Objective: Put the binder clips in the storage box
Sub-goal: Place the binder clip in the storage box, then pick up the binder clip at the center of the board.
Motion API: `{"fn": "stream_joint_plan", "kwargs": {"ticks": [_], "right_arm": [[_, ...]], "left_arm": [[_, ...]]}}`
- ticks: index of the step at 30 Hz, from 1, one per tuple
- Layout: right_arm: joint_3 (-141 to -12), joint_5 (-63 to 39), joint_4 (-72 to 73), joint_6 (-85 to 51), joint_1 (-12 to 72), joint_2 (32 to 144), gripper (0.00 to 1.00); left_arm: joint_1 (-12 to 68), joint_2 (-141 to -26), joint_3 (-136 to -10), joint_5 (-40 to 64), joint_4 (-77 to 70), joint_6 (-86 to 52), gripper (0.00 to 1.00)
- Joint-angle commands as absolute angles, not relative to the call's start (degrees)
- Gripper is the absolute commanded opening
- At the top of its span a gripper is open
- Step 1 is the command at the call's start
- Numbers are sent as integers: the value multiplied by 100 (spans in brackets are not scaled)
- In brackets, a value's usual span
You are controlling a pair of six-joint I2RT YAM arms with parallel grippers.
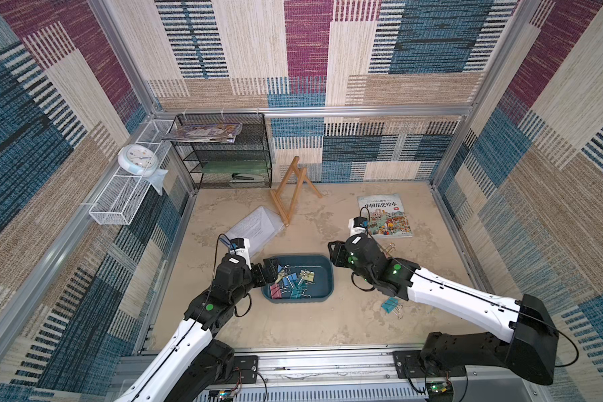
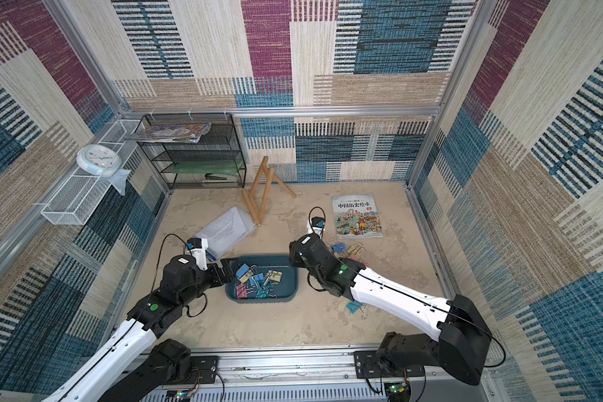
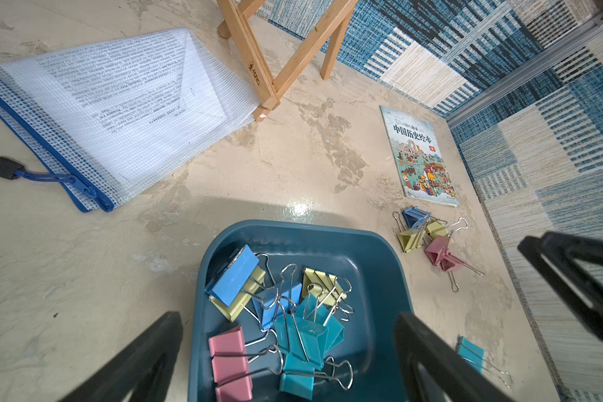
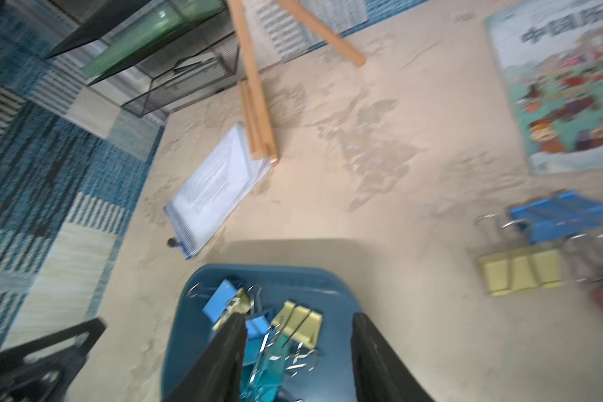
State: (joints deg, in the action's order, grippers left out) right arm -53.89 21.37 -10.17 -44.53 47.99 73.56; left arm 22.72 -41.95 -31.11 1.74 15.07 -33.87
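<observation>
Over the far right corner of the storage box (image 1: 322, 268) hangs the right gripper (image 1: 333, 255), its fingers (image 4: 380, 358) parted with nothing pinched between them, though that wrist view is blurred. At the box's left wall the left gripper (image 1: 271, 271) has its own fingers spread wide and empty. A heap of binder clips (image 3: 293, 313) lies inside the box, mostly in its left half. Outside it, on the table (image 1: 328, 323), two lots wait to be collected: a tangled cluster (image 3: 429, 236) of blue, yellow and pink clips just near of the picture book (image 1: 385, 215), and a lone teal clip (image 1: 390, 305) beside the right forearm. Both lie to the right of the box, so the right arm is plainly the nearer; the left would have to cross the box to reach either. The cluster sits to the right of the right gripper and about level with it, so the likely next move is a swing rightward, away from the box. The teal clip's long axis runs on a slant, with the body toward the box and the wire handles toward the near right.
</observation>
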Motion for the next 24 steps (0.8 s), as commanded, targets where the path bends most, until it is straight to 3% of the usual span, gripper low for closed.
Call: {"fn": "stream_joint_plan", "kwargs": {"ticks": [1, 7, 13, 19, 24], "right_arm": [[-5591, 1386, -1919, -3427, 4149, 7554, 53], [-6165, 1038, -2722, -2835, 3449, 8565, 53], [-7042, 2779, -3817, -4502, 3323, 9673, 52], [-8093, 2942, -4615, -5178, 3338, 10868, 54], [-8319, 3068, -4666, -5318, 3357, 11173, 53]], "left_arm": [[2268, -4201, -3111, 220, 1333, -3373, 99], [2263, -4133, -3103, 198, 1419, -3362, 99], [2263, -4076, -3059, 133, 1424, -3335, 99], [2268, -4113, -3094, 132, 1449, -3263, 99], [2268, -4039, -3085, 73, 1537, -3188, 99]]}}
